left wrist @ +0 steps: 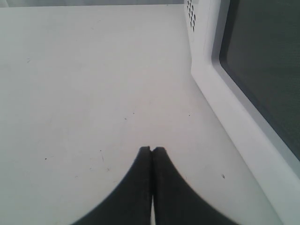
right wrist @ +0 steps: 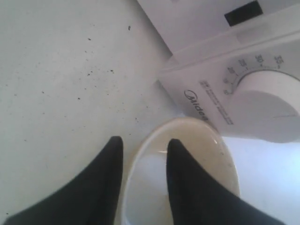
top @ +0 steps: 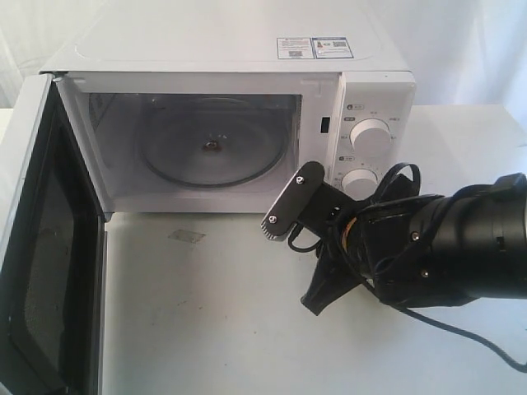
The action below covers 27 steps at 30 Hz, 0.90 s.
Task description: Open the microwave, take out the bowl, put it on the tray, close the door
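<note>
- Nearest the ext cam: the door [top: 49, 271] of the microwave [top: 206, 49] stood swung wide open at the microwave's left side, dark window turned inward
- The left gripper [left wrist: 151, 150] sat over the table [left wrist: 70, 93], just beside the door's outer face; jaws clenched, tips touching, nothing betw them; it didn't show in the ext view
- The right arm [top: 469, 247] reached in from the microwave's right, w/ its front end just ahead of the control panel [top: 395, 99]
- The right gripper [right wrist: 144, 140] hadn't closed on the bowl [right wrist: 145, 183] yet: one finger inside, one outside, rim betw them
- The bowl was out of the cavity, just in front of the control panel, close to the Midea logo [right wrist: 197, 107]; couldn't make it out in the ext view
- Further back, the clear glass turntable [top: 210, 148] lay flat on the cavity floor
- The two dials [top: 370, 132] sat one above the other on the microwave's right panel, the lower one partly behind the gripper and its cable
- Farthest: stickers [top: 315, 47] on the microwave's top, toward its right
</note>
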### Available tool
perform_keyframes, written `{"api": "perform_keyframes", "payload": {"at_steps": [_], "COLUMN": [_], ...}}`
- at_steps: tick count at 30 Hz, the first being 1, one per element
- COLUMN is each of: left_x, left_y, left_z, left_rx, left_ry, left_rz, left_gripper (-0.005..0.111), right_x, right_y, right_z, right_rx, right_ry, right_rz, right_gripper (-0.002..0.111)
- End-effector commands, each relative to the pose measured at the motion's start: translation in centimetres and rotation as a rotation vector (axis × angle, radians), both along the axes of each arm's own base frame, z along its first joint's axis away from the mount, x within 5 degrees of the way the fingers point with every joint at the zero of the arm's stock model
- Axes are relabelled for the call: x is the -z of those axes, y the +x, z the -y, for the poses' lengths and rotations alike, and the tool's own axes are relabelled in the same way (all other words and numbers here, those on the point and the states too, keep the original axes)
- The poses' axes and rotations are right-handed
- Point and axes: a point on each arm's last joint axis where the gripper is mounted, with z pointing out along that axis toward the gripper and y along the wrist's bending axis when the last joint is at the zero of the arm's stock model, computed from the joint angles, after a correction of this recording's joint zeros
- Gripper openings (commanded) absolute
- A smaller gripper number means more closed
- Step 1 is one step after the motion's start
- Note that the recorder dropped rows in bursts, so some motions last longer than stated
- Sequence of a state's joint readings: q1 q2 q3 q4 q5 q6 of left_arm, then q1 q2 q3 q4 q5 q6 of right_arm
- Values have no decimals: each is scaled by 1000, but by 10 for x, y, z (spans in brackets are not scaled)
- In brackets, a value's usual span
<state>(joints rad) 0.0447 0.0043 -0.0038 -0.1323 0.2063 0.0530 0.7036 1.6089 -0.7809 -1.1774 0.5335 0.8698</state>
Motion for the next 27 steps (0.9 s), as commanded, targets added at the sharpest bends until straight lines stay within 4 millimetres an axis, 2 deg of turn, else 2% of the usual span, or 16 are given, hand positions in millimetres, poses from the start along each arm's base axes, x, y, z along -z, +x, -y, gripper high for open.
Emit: {"api": "perform_keyframes", "payload": {"at_steps": [1,4,6,9,11,13,18,21,24,27], "left_x": [1,1,1,1,1,1,1,1,1,1], "left_y": [0,0,0,0,0,0,0,0,0,0], "left_z": [1,1,1,1,1,1,1,1,1,1], "left_rx": [9,9,9,9,9,9,9,9,9,9], "left_ry": [-8,-8,-8,-8,-8,-8,-8,-8,-8,-8], "left_rz": [-2,-2,-2,-2,-2,-2,-2,-2,-2,-2], "left_gripper": [0,0,0,0,0,0,0,0,0,0], "right_x": [-5,-17,-34,-69,-83,-84,-67,-65,-75,-96], "right_y": [0,-1,-4,-17,-22,-25,-34,-39,-48,-60], "right_z": [-1,-3,-4,-2,1,4,9,10,10,11], "right_rx": [1,49,22,-26,-40,-35,-15,-19,-54,-130], "right_ry": [67,169,238,386,430,434,437,474,563,668], "right_rz": [9,39,77,146,178,181,119,102,111,162], "right_gripper": [31,30,24,0,0,0,0,0,0,0]}}
